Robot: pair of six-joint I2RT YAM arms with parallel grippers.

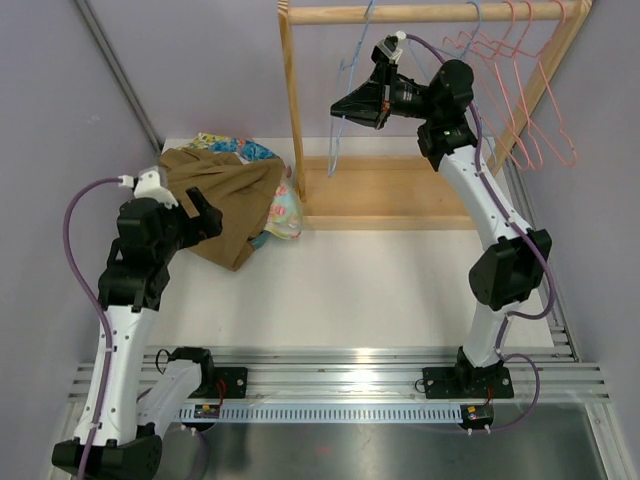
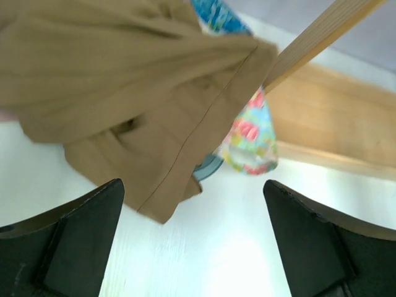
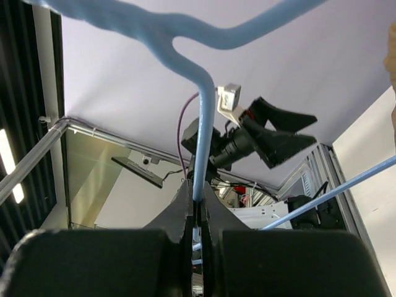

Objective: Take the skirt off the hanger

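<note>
Skirt, tan-brown, lies crumpled on the white table at the far left, off the hanger. We note it heaped partly over a floral cloth, whose pink-and-green edge pokes out on the skirt's right side, just beside the upright post of the wooden rack. More printed fabric, blue and yellow, shows behind the skirt.

Left gripper hovers over the near edge of the skirt, jaws spread wide with nothing between them. In the left wrist view we see its two dark fingers well apart at the bottom corners with bare table between. The skirt's stitched hem sits above them, clear of either finger.

Right gripper is raised high, just below the rack's top rail. It is clamped tight on the blue hanger. In the right wrist view the thin blue wire runs straight down into the pinched fingers. The hanger carries no garment. Its hook reaches up by the rail, but we cannot tell whether it rests on it.

Pink hangers hang at the right end of the rail, apart from the blue one. The rack's base board lies flat on the table, right of the floral cloth.
</note>
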